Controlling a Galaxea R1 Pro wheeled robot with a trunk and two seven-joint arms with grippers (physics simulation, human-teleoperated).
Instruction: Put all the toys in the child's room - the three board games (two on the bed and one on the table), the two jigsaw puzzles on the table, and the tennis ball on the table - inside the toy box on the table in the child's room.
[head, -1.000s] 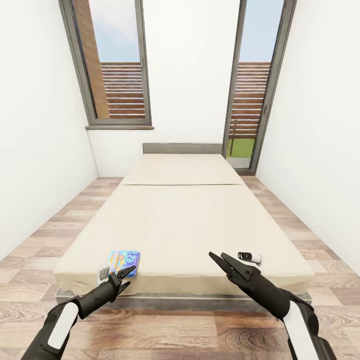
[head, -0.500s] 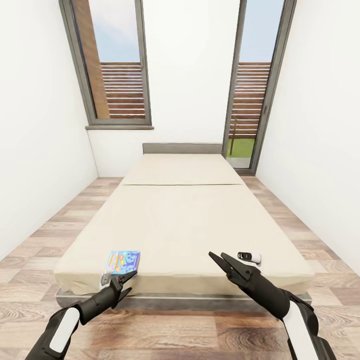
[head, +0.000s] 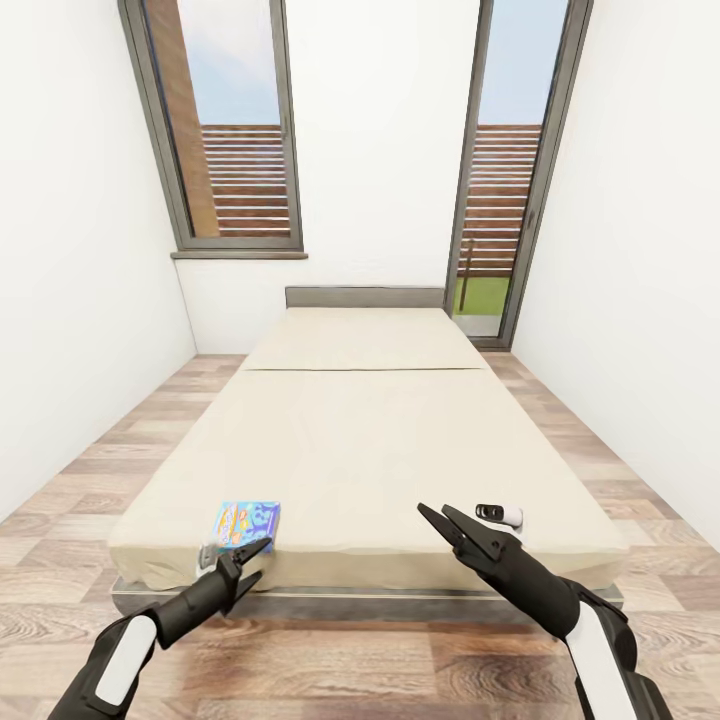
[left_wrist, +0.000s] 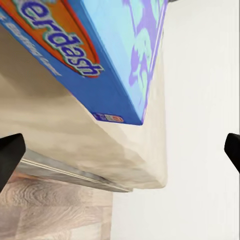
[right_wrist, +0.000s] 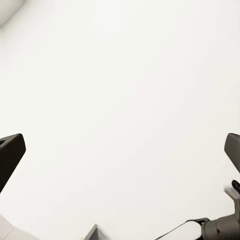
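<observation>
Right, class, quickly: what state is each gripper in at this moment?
Left gripper: open, empty, near the small blue cardboard board game.
Right gripper: open, empty.

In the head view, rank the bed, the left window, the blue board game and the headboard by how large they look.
1. The bed, largest.
2. The left window.
3. The headboard, a thin strip.
4. The blue board game, smallest.

The game lies nearer the camera than the headboard, so those two are an unsure call.
</observation>
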